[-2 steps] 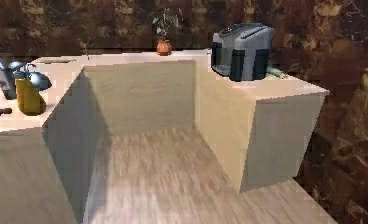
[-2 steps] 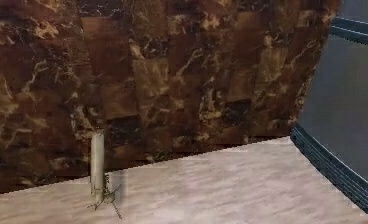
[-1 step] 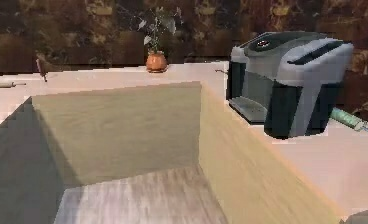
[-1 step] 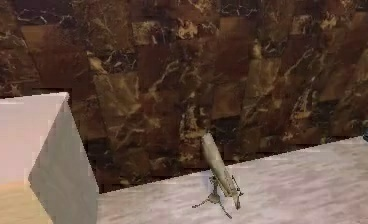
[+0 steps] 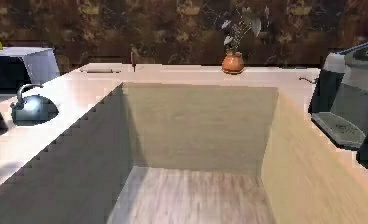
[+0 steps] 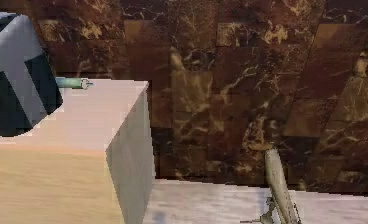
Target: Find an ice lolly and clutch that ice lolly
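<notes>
Ice lolly, we think: small teal stick-shaped thing (image 6: 72, 83) on pale wooden worktop (image 6: 82, 130), just right of dark grey coffee machine (image 6: 22, 75). We cannot tell pincer state.

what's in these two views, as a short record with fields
setting: kitchen, pale U-shaped counter, wood floor, dark patterned wall
forward view left: dark kettle on the counter, boxy appliance behind it
forward view back: potted plant on the counter
forward view right: coffee machine
arm side view: counter end, dark appliance at its left; small teal thing lying behind the appliance, too small to identify
arm side view bottom right: thin tan object, unclear what it is
</notes>
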